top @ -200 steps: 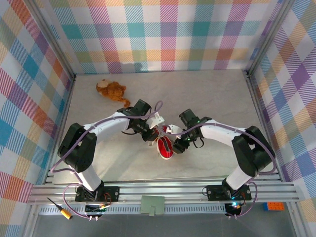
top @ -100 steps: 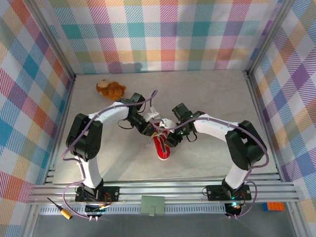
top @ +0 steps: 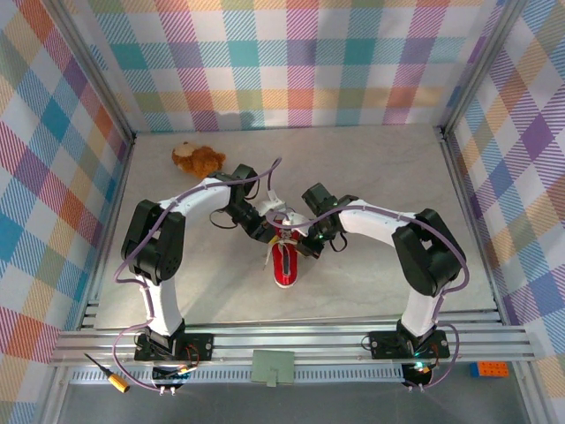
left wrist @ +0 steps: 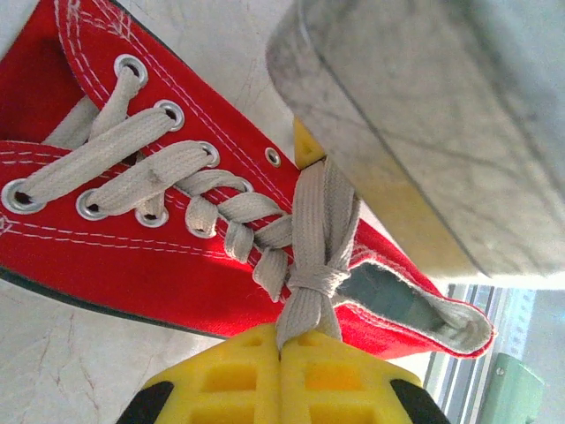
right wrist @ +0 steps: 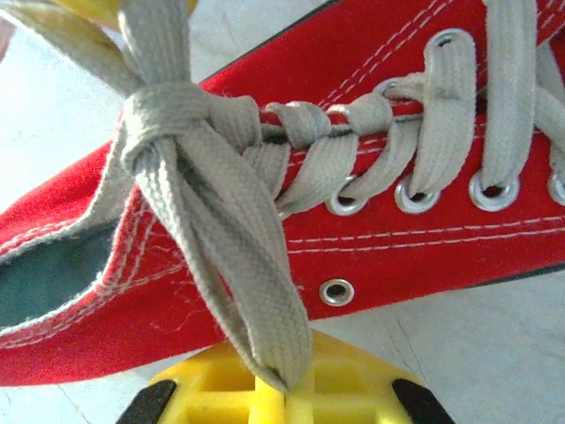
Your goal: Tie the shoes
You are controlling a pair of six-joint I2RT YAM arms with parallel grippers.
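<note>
Right in the middle of the pale marbled desk [top: 380,177] lies the small red canvas sneaker [top: 284,265], heel toward the arm bases, with both arms bent in over its laced part. The left pincer [left wrist: 281,352] is clenched on the flat white laces [left wrist: 311,221] just beneath a single knot, while the right pincer [right wrist: 281,382] is clamped tight on a doubled length of lace hanging from that same knot. A brown plush toy animal [top: 198,160] sits well apart, near the far-left corner.
</note>
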